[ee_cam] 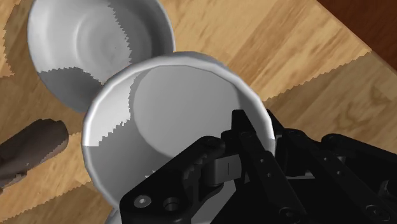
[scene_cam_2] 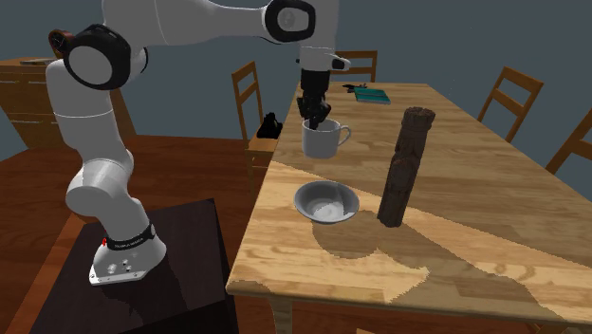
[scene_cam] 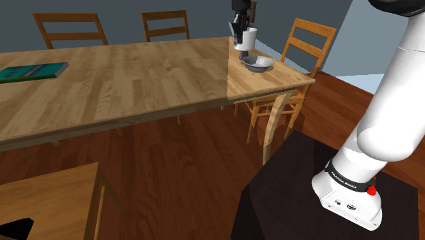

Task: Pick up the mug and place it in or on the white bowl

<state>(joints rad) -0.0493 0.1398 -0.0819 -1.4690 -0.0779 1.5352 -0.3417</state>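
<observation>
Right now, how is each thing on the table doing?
mug: upright, empty, clasped at its rim by the pincer.
pincer: shut on the mug.
white bowl: upright, empty, resting on the table.
brown post: standing upright on the table.
teal book: closed, lying flat.
</observation>
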